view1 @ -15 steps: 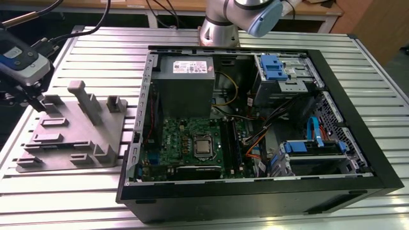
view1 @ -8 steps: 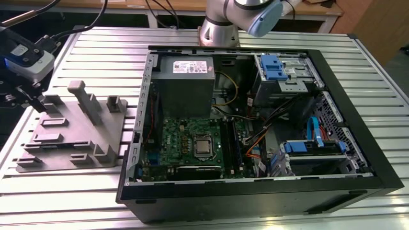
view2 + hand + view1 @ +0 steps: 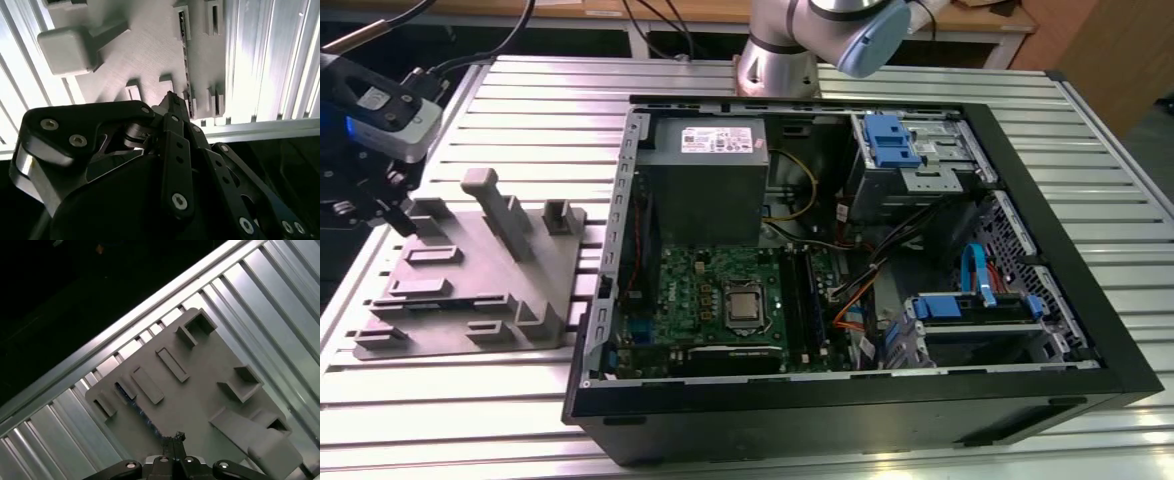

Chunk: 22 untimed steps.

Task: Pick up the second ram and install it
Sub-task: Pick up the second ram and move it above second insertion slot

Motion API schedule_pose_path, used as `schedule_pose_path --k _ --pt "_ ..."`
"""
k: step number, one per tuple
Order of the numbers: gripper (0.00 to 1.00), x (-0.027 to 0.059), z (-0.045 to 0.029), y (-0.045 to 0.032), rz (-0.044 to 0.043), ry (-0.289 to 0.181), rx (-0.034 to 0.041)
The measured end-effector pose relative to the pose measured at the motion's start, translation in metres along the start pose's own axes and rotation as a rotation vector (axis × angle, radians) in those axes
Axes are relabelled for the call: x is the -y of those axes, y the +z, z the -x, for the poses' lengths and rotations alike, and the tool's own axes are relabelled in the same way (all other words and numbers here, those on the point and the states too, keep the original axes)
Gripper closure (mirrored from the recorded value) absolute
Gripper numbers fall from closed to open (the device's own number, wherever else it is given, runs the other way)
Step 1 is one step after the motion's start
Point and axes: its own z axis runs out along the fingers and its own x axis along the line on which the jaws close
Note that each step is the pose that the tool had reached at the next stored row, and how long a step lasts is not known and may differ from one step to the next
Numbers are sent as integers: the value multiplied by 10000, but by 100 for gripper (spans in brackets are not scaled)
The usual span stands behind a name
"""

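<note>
The second ram (image 3: 185, 55) stands on its thin side, running along the tray (image 3: 150, 50) edge. It is well below my gripper (image 3: 172, 101), which is pinched together and empty.

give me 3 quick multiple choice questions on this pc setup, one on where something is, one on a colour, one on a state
1. What is the tool at?
A. a keyboard
B. the grey tray
C. a monitor

2. What colour is the motherboard?
A. green
B. red
C. white

3. How is the case?
A. shut by a side panel
B. standing upright
C. lying on its side, open on top

Answers:
1 B, the first wrist view has the tool over the tray.
2 A, the exterior view shows a green board.
3 C, the case lies flat on the slatted table with its inside showing.
</note>
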Motion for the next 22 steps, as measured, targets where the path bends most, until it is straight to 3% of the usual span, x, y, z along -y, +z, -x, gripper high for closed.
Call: schedule_pose_path --k 22 --pt "90 5 -3 117 78 -3962 -166"
